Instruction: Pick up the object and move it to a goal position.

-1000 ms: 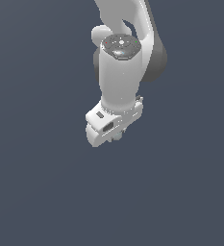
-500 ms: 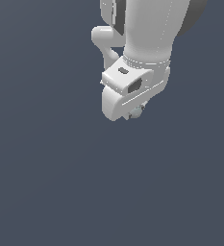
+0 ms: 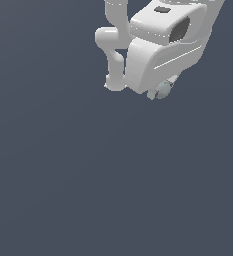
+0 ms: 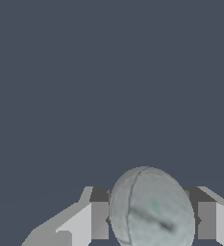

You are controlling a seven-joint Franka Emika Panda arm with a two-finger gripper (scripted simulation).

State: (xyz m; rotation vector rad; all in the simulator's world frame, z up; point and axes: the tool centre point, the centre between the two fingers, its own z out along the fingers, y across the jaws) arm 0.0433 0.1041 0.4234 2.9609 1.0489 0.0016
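The white gripper point(image 3: 160, 91) sits at one o'clock in the exterior view. Its jaws clamp the pale grey-green sphere point(image 4: 152, 209) between both fingers point(image 4: 99, 218), pressed against its sides.

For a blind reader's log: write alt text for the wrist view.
A pale grey-green sphere sits clamped in the tool, a finger pressed to each side of it. Beyond it there is only plain dark blue-grey background.
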